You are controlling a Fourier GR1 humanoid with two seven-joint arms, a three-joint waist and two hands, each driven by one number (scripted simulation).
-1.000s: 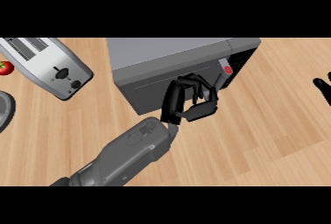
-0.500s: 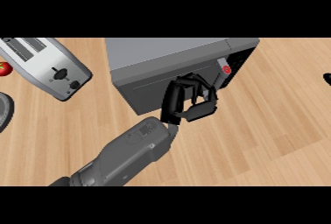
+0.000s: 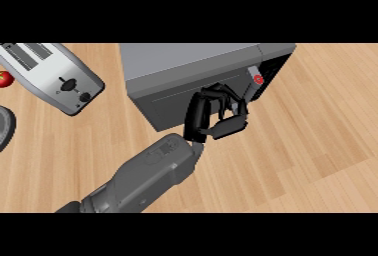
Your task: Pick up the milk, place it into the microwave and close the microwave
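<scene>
Fingers [image 3: 215, 96] of the left hand [image 3: 214, 115] are bent and lie against the front of the microwave [image 3: 188, 65], near the door's right-hand edge; we see a grey bar between them, so we record the hand as curled around the door handle. The thumb, a flat black slab, juts out toward the right below them.

The milk we cannot find anywhere in view; whether it sits inside the microwave cannot be told.

The microwave is a boxy grey unit with a smooth matte top and a darker front panel. At its right end runs the grey door handle carrying a small red round mark [image 3: 258, 79], with the black control panel beside it.

The left forearm [image 3: 148, 177] is a thick grey casing, rounded, rising from the lower edge to the wrist.

Left of the microwave stands a toaster [image 3: 52, 75], brushed silver, two slots on top, black knobs on its side. A red round thing [image 3: 5, 78] shows at the left edge, partly cut off. Below it, a dark curved rim [image 3: 4, 127].

The counter [image 3: 310, 135] is pale wood with a plank grain.

The right hand does not show.
</scene>
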